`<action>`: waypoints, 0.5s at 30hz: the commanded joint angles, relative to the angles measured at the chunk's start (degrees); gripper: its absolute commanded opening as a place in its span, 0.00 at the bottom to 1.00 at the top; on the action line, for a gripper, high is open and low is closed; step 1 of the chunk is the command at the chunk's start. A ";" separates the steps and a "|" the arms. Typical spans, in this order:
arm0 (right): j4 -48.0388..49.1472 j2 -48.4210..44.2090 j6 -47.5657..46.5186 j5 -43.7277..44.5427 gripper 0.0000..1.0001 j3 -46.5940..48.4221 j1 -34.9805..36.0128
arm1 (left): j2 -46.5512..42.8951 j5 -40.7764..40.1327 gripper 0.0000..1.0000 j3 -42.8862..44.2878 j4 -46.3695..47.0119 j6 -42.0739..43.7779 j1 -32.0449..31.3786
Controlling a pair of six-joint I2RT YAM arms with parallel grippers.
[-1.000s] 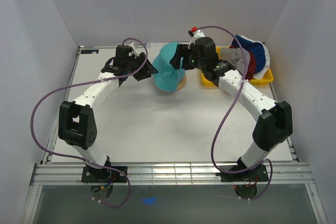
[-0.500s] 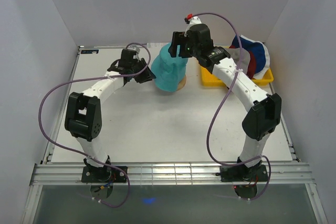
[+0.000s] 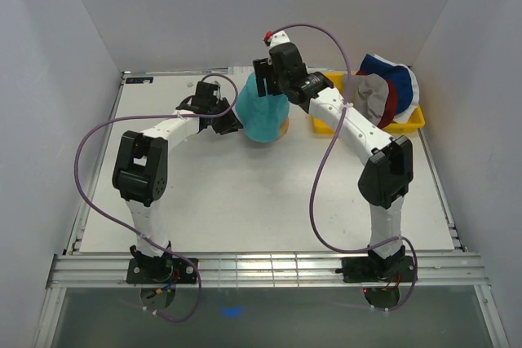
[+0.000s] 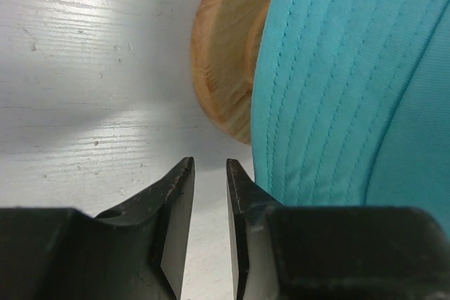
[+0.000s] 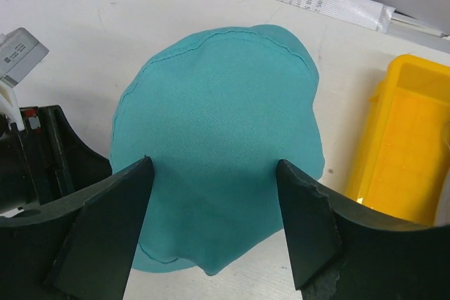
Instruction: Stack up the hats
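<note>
One soft teal hat (image 5: pixel 218 103) drapes the wooden stand (image 4: pixel 225 68); I'd pinch its brim. Left gripper (image 4: pixel 209 168) narrowly apart, empty; right gripper (image 5: pixel 213 166) spread wide.

Teal over wood, seen from above
I see the teal hat (image 3: pixel 263 116) with matching stitched rows, a tan grained wooden stand (image 4: pixel 225 54), and at upper right a yellow tray (image 3: pixel 323 127) of grey, dark red, white and navy hats (image 3: pixel 390 91).
</note>
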 commanded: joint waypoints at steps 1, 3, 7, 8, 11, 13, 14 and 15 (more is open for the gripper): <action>-2.89 1.99 -4.50 5.94 0.76 1.57 2.27 | -0.88 -0.55 0.36 2.36 1.06 -0.18 -0.10; -2.80 2.52 -6.17 7.18 0.76 1.66 3.14 | -0.88 -0.64 0.36 2.28 0.97 -0.09 -0.02; -3.07 3.75 -7.14 7.80 0.78 2.10 3.33 | -1.05 -0.90 0.36 2.27 0.53 0.17 -0.02; -3.15 3.93 -7.67 7.72 0.78 2.36 3.41 | -1.14 -1.08 0.36 2.27 0.36 0.34 -0.02; -3.33 4.72 -7.93 7.54 0.80 2.89 3.41 | -1.75 -1.34 0.36 2.45 -0.17 0.78 -0.02; -3.24 5.15 -8.37 6.93 0.82 3.85 3.33 | -2.28 -1.52 0.36 2.54 -0.52 1.13 -0.02; -3.33 5.51 -8.46 6.84 0.82 4.29 3.33 | -2.54 -1.61 0.36 2.45 -0.87 1.22 -0.10; -3.59 5.68 -8.64 6.84 0.82 5.08 3.33 | -2.81 -1.69 0.36 2.36 -0.96 1.31 -0.02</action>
